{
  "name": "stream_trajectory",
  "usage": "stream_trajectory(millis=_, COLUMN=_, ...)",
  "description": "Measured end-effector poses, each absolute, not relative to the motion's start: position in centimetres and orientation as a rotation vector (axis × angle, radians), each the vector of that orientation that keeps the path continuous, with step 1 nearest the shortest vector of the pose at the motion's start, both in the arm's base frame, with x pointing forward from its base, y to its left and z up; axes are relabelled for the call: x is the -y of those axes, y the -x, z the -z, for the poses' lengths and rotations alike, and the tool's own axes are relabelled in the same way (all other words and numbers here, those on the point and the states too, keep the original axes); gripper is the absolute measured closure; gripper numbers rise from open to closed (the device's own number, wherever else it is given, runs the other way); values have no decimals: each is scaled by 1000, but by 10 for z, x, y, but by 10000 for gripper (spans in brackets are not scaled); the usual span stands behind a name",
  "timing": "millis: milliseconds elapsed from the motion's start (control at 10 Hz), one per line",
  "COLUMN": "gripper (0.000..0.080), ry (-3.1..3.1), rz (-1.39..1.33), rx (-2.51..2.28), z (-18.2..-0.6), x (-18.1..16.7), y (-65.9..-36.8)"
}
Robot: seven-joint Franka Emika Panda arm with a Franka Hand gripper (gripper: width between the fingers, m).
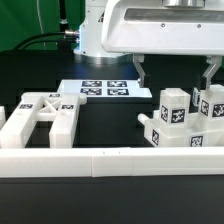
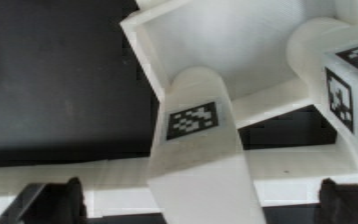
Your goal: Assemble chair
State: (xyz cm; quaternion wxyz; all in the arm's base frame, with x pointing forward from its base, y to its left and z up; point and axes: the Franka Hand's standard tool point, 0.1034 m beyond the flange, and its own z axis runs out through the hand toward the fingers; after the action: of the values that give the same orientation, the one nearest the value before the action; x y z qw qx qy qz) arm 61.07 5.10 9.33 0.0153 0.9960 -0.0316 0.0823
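- We see the black table filling most of the exterior view, with every part resting on it.
- The white arm comes in from the top of that view and hangs over the side toward the exterior view's right.
- A long low white rail runs across the front of the table, nearly from edge to edge.
- The cross-braced frame of the chair lies flat toward the exterior view's left, just behind the rail and well apart from the arm.
- The cluster of chair parts stands toward the exterior view's right, just behind the rail. It is made up of blocky white pieces packed together, several showing black-and-white tags.
- The marker board lies flat further back, between the frame and the cluster.
- The gripper hangs directly above the cluster. Its fingers are spread wide and have hold of nothing.
- In the wrist view the gripper looks down on a tagged bar, which runs between the two dark fingertips. There is clear space on either side of the bar, so neither tip touches it.
- An upright block is the part of the cluster nearest below the fingers. We cannot tell whether it is the bar seen from the wrist.
- A small square tag sits on the bar's side face.
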Motion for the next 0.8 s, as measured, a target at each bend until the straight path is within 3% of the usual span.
stream_trajectory(millis=200, gripper=150, ry=-3046, rz=-315, rx=-287, z=-90, x=-39, y=-604)
stream_trajectory(millis=700, gripper=150, ry=-3047, rz=-306, rx=-282, z=-87, x=-37, y=-598)
stream_trajectory(millis=800, gripper=150, ry=-3045, rz=-304, rx=-271, z=-80, x=-32, y=-589)
